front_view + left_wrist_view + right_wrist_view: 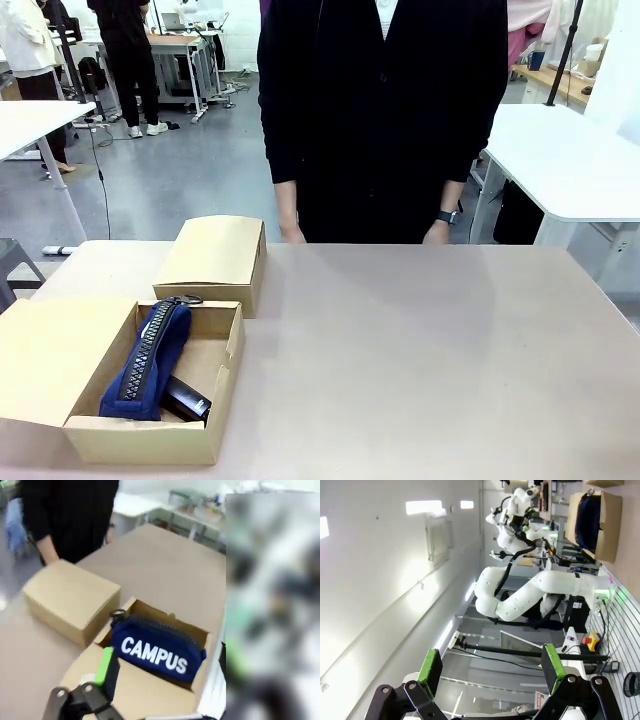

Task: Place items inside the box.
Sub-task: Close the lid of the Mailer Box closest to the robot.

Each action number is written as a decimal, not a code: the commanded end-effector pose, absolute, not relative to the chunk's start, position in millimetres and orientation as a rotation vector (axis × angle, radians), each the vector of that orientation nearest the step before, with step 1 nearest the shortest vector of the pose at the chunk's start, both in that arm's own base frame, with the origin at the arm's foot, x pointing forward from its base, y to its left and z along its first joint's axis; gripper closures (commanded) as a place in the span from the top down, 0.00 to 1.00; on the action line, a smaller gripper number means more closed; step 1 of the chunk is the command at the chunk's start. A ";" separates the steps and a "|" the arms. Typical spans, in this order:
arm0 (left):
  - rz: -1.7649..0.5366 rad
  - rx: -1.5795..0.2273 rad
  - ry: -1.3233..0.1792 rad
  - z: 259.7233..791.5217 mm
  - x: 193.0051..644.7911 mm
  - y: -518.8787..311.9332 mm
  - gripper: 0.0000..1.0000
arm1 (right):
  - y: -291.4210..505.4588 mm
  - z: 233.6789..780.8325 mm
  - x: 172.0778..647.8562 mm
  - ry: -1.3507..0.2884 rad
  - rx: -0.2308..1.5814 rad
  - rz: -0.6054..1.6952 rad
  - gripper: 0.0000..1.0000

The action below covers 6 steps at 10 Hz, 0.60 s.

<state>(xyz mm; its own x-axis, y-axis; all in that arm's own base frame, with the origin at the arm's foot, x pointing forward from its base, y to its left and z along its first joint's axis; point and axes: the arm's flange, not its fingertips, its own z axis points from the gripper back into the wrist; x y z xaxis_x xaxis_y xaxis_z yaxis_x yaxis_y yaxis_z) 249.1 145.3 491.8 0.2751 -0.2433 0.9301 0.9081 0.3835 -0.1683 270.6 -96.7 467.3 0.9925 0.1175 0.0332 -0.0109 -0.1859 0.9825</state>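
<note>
From my station I saw the navy zip pencil case lettered "CAMPUS" [148, 362], soft fabric with a toothed zipper along its top, lying inside the open cardboard box [225, 385] at the counter's [420, 340] near left corner, propped over a glossy black object [187, 399] I could not identify. A closed cardboard box [215, 257] sat just behind it. The right gripper [491, 664] held its green-padded jaws wide apart on nothing. The left gripper [107, 666] showed one pad; its jaws' state I could not tell.
</note>
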 end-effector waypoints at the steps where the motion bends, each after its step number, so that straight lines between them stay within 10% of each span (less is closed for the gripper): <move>1: -1.658 -0.495 -1.660 483.5 243.6 150.2 1.00 | -98.9 470.8 268.8 0.101 1.740 0.106 1.00; 5: -1.556 -0.270 -1.708 486.9 252.7 163.4 1.00 | -98.9 470.8 268.8 0.101 1.740 0.106 1.00; 6: -1.483 -0.549 -1.279 493.2 242.7 144.9 1.00 | -98.9 470.8 268.8 0.101 1.740 0.106 1.00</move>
